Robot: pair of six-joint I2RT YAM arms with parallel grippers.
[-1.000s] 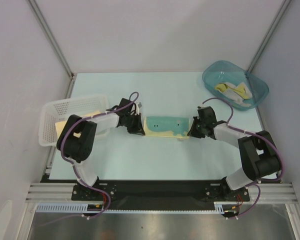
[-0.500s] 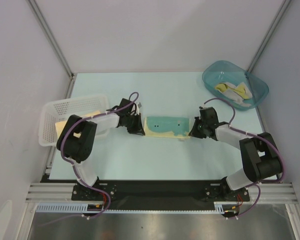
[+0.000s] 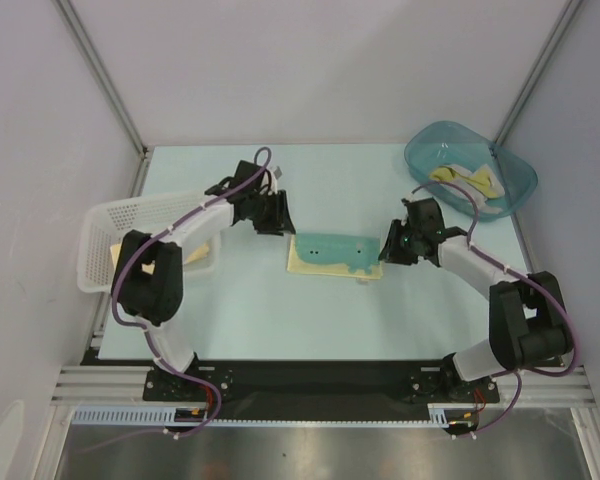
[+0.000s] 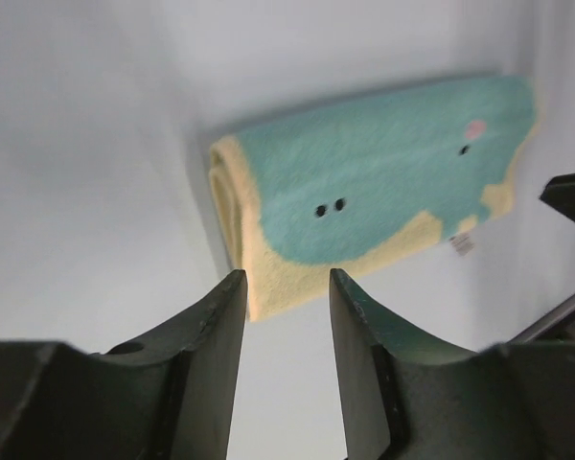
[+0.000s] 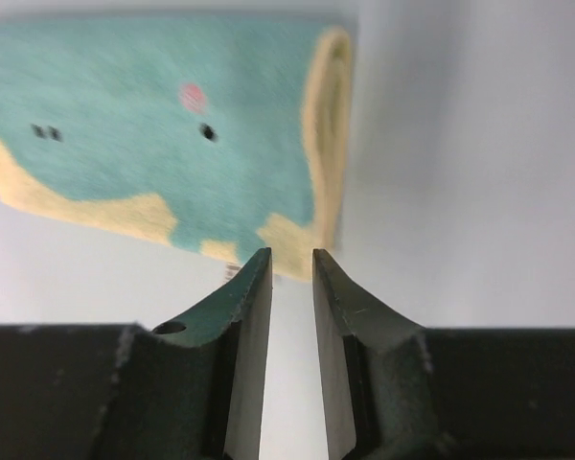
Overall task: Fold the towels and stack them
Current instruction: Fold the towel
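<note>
Surface (image 3: 330,310) of pale blue-green carried the whole scene, with both arms reaching in from its near edge toward the middle.

A white mesh basket (image 3: 110,215) stood at the left edge. A pale yellow cloth (image 3: 206,247) lay inside it, mostly hidden by the left arm. A teal plastic tub (image 3: 425,140) sat at the far right corner, holding crumpled towels (image 3: 467,183) in yellow and white.

Near the middle of the surface, between the two hands, lay the folded towel (image 3: 332,252). It was a long flat strip, teal on top with pale yellow along its near edge and at both ends. The left wrist view showed its left end doubled over in layers (image 4: 383,172). The right wrist view, somewhat blurred, showed its right end the same way (image 5: 144,144).

The left hand (image 3: 280,215) hung just beside the towel's far left corner. Its fingers (image 4: 220,326) stood apart with a clear gap (image 4: 286,283), and nothing was held between them. The right hand (image 3: 388,245) hung just beside the towel's right end. Its fingers (image 5: 254,307) were parted only narrowly (image 5: 291,259) and were also empty, with bare surface showing through the slit.

The teal face carried three black dots and a small pink spot. A small tag stuck out at the near right corner.
</note>
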